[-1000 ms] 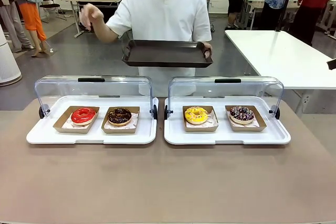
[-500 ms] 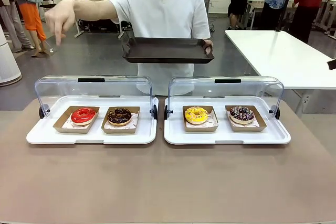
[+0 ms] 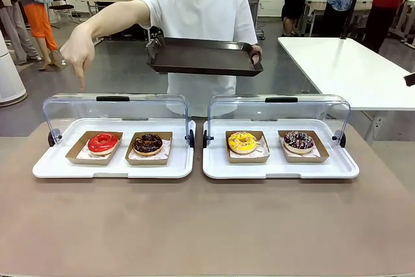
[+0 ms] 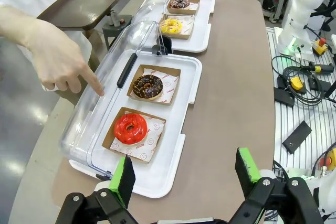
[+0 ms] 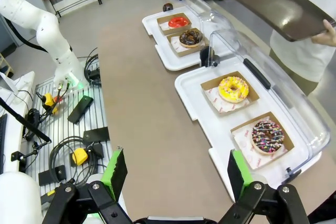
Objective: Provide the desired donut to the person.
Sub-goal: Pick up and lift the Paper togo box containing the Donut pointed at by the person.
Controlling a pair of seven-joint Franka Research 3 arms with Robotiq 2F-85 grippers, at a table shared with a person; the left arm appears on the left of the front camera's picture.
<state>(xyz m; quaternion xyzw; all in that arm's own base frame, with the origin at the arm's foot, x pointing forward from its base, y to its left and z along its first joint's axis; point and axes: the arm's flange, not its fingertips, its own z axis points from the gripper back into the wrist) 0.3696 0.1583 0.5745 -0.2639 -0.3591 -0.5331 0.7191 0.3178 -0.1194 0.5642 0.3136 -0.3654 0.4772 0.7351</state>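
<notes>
target: person's hand (image 3: 79, 53) is pointing down at red donut (image 3: 103, 142)
location: sitting in cardboard box (image 3: 76, 156), left white tray (image 3: 45, 168)
handling: probably light, soft, sticky glaze; taking the box rim is looking safer
jaws: left gripper (image 4: 185, 170), right gripper (image 5: 177, 170) standing spread, empty

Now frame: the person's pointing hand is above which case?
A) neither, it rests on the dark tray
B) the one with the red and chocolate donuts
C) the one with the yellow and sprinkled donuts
B: the pointing hand hangs finger-down over the clear cover of the case holding the red donut and chocolate donut, apart from the dark tray.
</notes>
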